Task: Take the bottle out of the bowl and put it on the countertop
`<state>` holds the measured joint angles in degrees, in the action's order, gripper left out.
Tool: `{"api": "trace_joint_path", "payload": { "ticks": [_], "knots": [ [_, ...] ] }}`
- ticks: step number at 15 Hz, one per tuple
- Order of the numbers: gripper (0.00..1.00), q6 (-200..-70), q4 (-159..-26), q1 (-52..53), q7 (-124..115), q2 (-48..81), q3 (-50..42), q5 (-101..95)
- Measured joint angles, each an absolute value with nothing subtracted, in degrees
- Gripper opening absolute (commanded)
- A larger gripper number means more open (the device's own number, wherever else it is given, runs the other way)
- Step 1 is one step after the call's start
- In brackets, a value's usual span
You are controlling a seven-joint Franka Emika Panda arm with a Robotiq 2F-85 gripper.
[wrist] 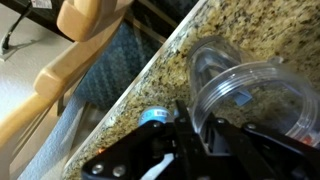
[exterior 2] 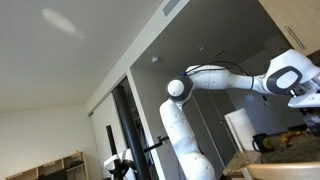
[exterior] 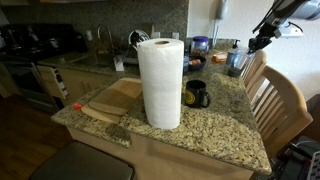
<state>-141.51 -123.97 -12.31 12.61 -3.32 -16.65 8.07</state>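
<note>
While I am hovering the gripper (exterior: pixel 260 42) over the countertop (exterior: pixel 215 125) corner, its rounded edge is running beside a wooden chair (wrist: pixel 85 30) | a clear round container is being held in my jaws, contents unclear | the likely bottle (wrist: pixel 153 116) is showing a blue cap by the fingers | my jaws are closed on the container.
</note>
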Motion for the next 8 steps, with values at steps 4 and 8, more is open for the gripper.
{"api": "trace_joint_path", "payload": {
  "ticks": [4,8],
  "knots": [
    [0.04,-148.52,-126.35,-10.29,10.54,-3.31,-13.62,8.71],
    [0.04,-142.49,-125.52,-9.38,8.55,-4.85,-11.72,1.94]
  ]
}}
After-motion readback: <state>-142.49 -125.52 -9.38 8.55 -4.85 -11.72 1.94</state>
